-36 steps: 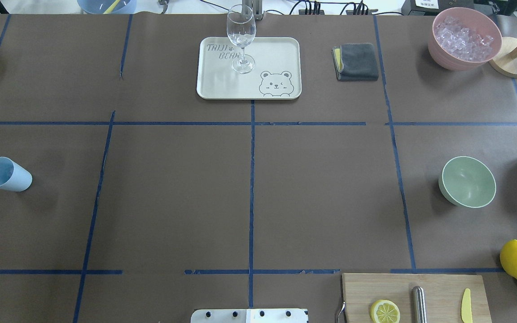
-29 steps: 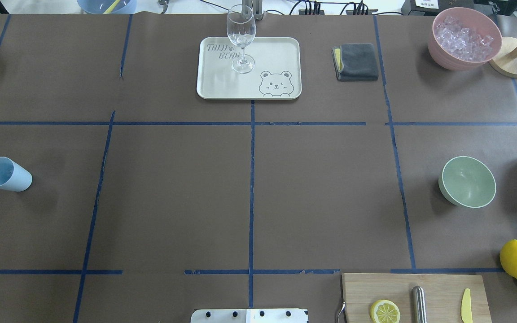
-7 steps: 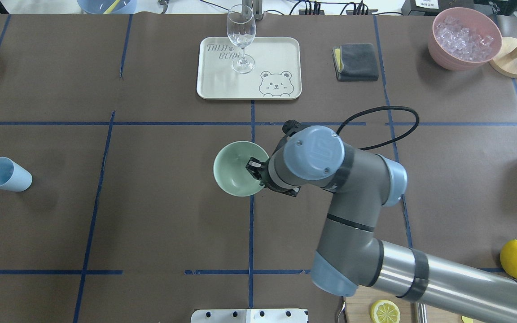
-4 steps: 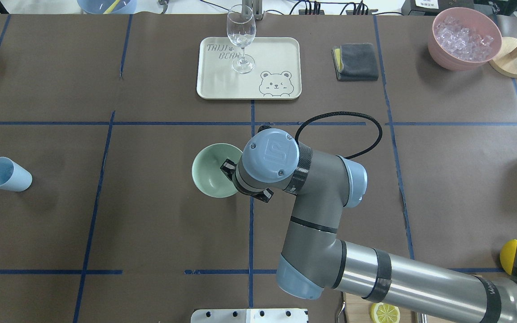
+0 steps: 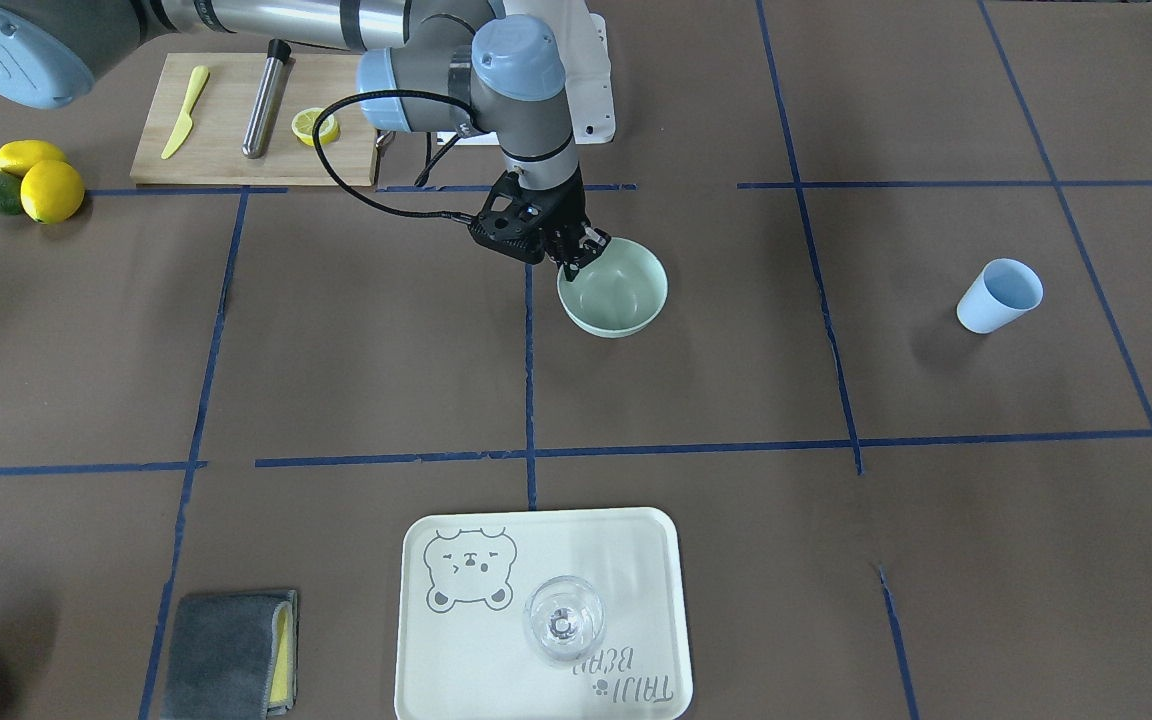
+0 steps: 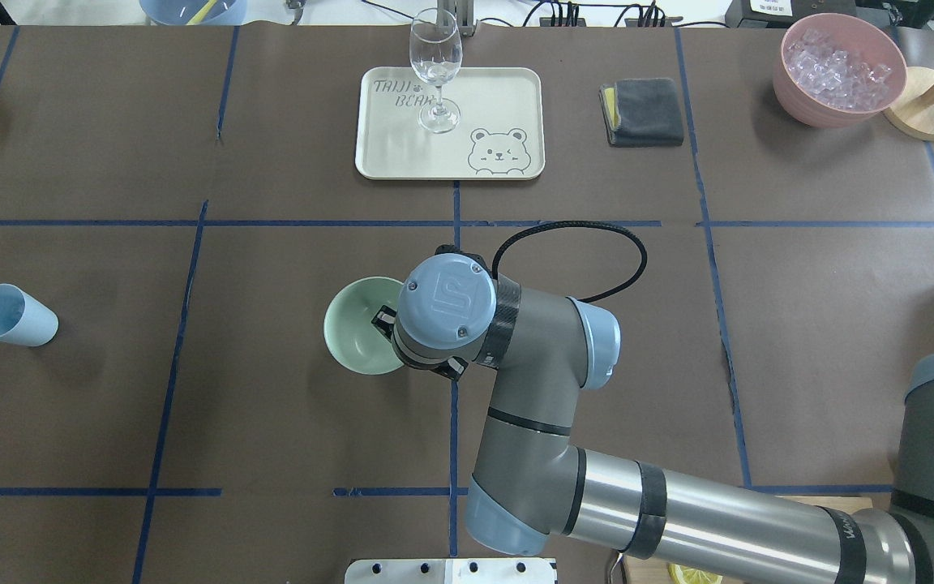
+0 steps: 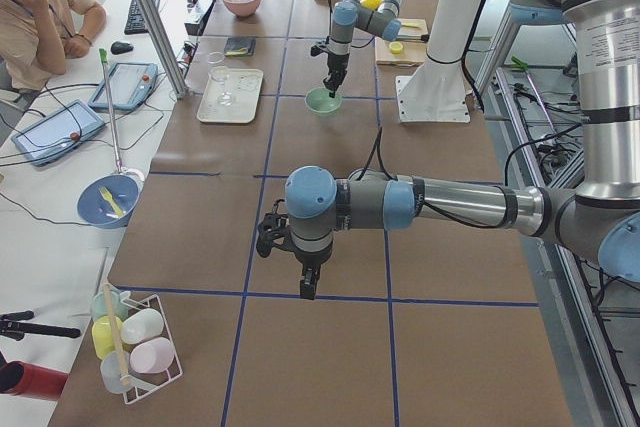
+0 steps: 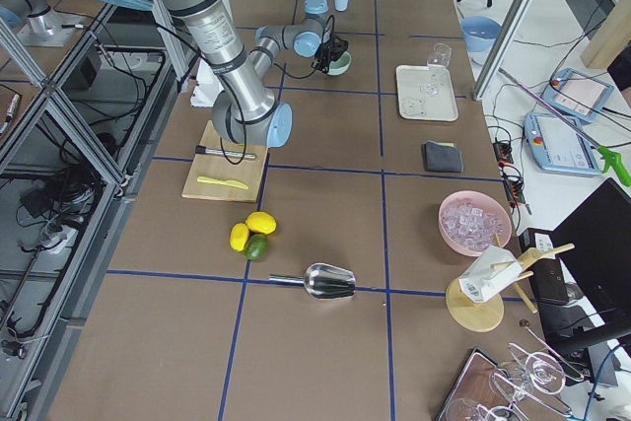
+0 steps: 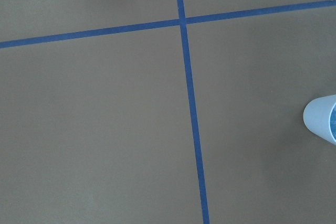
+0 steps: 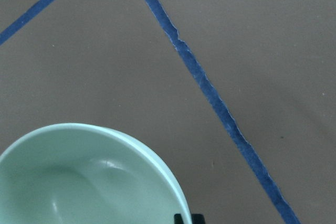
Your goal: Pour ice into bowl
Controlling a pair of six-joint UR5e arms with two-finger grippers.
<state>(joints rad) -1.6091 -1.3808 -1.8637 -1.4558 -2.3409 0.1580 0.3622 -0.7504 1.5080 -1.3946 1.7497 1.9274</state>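
Seen from across the tabletop (image 5: 356, 340), the right hand (image 5: 581, 250) pinches the rim of the mint-green bowl (image 5: 626, 300) on the robot's side, beside the centre tape line, with the blue cup (image 5: 999, 295) well apart. From overhead, the wrist hides most of that hand, and the bowl (image 6: 353, 328) shows just left of the centre line. From the left end, the left hand (image 7: 309, 287) hangs pointing down over bare tabletop, spread or pressed together I cannot tell; its wrist view catches only the cup's edge (image 9: 321, 125), and the right wrist view shows the bowl's rim (image 10: 157, 166).

Bowl (image 10: 89, 182) and blue cup (image 9: 321, 123), each cut off by their wrist views' edges
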